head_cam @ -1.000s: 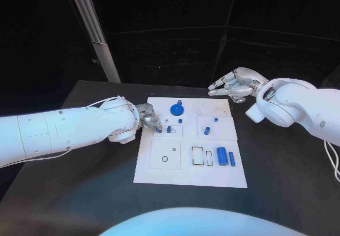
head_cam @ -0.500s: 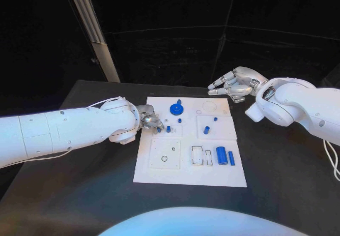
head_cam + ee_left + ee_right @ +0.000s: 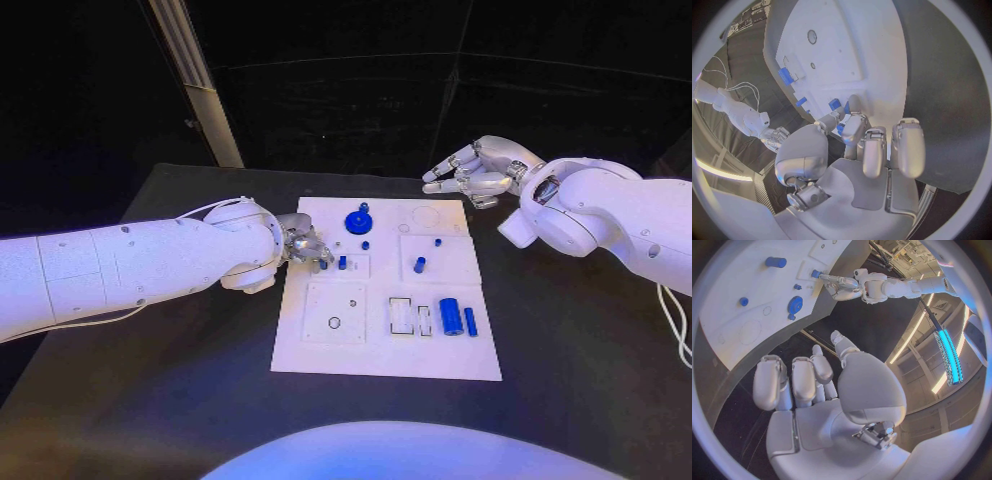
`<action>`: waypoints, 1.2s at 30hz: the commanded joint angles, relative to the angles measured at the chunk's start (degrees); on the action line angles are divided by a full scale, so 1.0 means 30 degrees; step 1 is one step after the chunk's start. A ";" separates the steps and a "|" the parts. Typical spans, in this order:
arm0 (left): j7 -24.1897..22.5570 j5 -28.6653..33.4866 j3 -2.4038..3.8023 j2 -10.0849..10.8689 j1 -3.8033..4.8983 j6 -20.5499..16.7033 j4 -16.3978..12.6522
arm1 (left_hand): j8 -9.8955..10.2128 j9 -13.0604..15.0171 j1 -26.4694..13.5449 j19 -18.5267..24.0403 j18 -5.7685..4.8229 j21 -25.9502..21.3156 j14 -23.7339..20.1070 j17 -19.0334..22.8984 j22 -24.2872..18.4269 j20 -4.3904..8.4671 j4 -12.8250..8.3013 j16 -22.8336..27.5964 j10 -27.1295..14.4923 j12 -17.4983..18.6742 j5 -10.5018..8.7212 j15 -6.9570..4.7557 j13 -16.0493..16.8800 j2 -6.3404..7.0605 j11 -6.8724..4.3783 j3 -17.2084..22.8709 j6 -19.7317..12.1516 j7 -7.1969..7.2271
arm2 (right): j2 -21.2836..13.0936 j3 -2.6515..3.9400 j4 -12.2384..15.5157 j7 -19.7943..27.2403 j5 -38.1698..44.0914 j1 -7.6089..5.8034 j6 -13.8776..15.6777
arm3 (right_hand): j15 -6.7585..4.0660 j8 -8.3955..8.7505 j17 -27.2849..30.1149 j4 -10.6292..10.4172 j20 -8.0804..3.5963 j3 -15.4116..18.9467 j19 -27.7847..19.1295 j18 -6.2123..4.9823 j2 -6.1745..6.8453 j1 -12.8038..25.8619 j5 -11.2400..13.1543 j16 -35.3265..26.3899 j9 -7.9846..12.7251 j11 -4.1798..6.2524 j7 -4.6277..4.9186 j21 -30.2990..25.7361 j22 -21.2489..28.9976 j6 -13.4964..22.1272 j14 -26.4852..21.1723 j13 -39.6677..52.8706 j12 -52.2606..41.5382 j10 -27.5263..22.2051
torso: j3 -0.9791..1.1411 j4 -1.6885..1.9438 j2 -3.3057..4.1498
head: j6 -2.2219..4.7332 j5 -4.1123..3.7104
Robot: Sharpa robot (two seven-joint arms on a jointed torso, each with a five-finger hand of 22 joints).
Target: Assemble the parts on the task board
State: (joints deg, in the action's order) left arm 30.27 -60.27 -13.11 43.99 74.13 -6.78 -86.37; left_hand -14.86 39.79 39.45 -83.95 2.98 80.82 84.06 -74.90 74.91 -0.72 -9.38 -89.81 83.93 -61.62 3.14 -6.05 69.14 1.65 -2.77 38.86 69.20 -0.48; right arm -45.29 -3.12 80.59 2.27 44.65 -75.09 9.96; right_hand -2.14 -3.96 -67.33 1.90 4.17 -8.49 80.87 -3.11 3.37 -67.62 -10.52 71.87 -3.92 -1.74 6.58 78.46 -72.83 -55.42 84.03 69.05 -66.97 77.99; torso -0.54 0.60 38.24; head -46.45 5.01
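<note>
Because the small blue peg (image 3: 323, 264) looks light, stiff and slippery, we are pinching its sides with our left hand (image 3: 306, 246), right hand (image 3: 476, 172) idling empty, fingers nearly closed.

No legible text, labels, brand marks, numbers or signs appear on the task board (image 3: 335, 352), the parts, the arms or the table (image 3: 173, 400) in any view.

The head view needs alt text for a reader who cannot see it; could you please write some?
A white task board lies on a black table, and the left hand reaches small blue parts at the board's left edge. The right hand, holding nothing, hovers past its far right corner.
</note>
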 commanded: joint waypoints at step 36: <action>-0.9608 0.1418 0.0278 -0.0321 0.1251 -0.3304 0.0830 | 0.3095 -0.1926 0.9170 0.7603 0.2408 -1.6006 -0.5072 1.0471 -0.4389 -0.1305 -0.0196 1.4925 -0.7053 1.3124 -0.0120 0.1613 -0.9693 0.2646 0.1780 -0.0225 -0.3358 -0.2048 | 0.0111 0.0007 -0.0347 0.0423 -0.0061 -0.0025 0.0303 | -0.0117 0.0045 0.1069 0.0242 -0.0068 -0.0043 -0.0848 -0.0596 -0.0074 0.0179 -0.0087 -0.1110 -0.0010 -0.0007 0.0013 -0.1172 0.1378 -0.0274 0.0027 -0.2383 0.2721 -0.1475 | -0.0023 -0.0053 0.0024 | 0.0550 -0.0329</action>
State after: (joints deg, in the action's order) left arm 10.82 -53.11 -12.29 43.80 77.73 -13.91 -84.55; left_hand -5.79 34.39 66.44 -61.19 9.30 33.25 69.17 -44.07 62.11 -4.26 -9.90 -45.77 62.99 -22.73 2.88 -1.24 40.71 9.57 2.40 38.66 59.12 -6.19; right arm -45.04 -3.13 79.57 2.51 44.66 -75.07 10.11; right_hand -2.14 -3.96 -64.68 2.37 3.95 -8.64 78.75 -4.03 3.15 -67.40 -10.52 69.12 -3.92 -1.81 6.60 75.48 -69.37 -55.93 84.03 63.28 -60.38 74.43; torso -0.55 0.54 38.26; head -45.02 4.17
